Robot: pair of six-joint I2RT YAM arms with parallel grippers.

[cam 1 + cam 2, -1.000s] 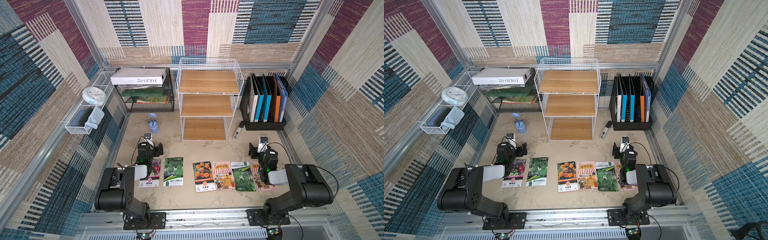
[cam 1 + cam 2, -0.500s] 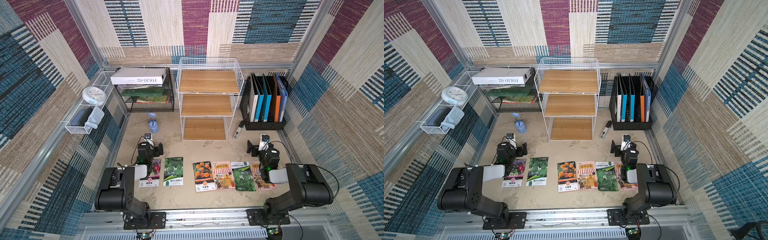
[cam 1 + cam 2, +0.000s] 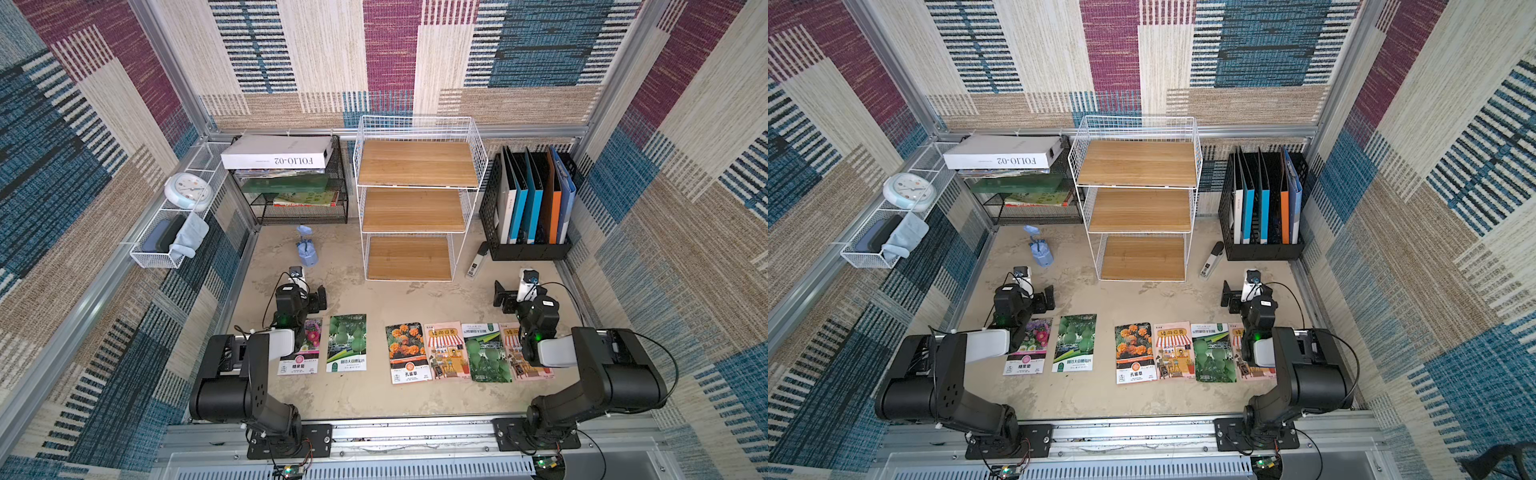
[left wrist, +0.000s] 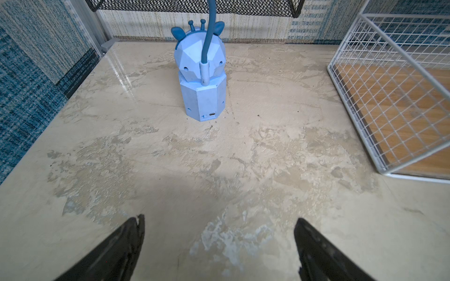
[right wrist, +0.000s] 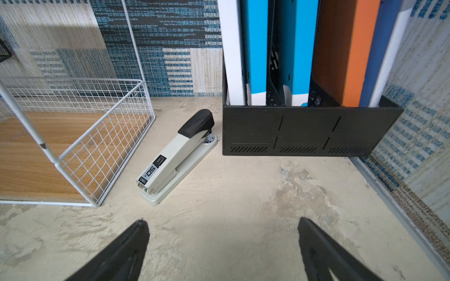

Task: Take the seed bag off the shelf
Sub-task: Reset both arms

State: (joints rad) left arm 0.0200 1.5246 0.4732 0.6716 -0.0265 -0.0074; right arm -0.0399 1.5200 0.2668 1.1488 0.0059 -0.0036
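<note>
White wire and pale wooden boards make up the shelf [image 3: 413, 210], which stands forward of both grippers and between them, near the back wall. All three of its boards show as plain wood in both top views. The seed bags [image 3: 407, 353] lie flat on the beige tabletop [image 4: 170, 170] in a row of six. They are behind the two grippers, on the side of the arm bases and well apart from the shelf. The left gripper [image 4: 219, 218] sits low above the tabletop with its jaws spread wide and nothing between them. The pink-flower bag [image 3: 309, 336], at that end of the row, lies just behind it and is partly covered by the left arm in both top views. Straight ahead of this gripper, apart from it, stands a blue giraffe-shaped lamp [image 4: 202, 80], and the shelf's lowest tier lies ahead to its right. The right gripper [image 5: 222, 220] likewise has its jaws wide apart and holds nothing. Ahead of it and a little to its left, a grey-and-black stapler [image 5: 175, 155] lies on the table. The stapler is just beside the shelf's near corner on one side and a black file holder [image 5: 304, 131] on the other. That holder, filled with upright blue and orange folders [image 5: 341, 48], stands straight ahead of the right gripper. The bag at the right end of the row is partly hidden under the right arm.
</note>
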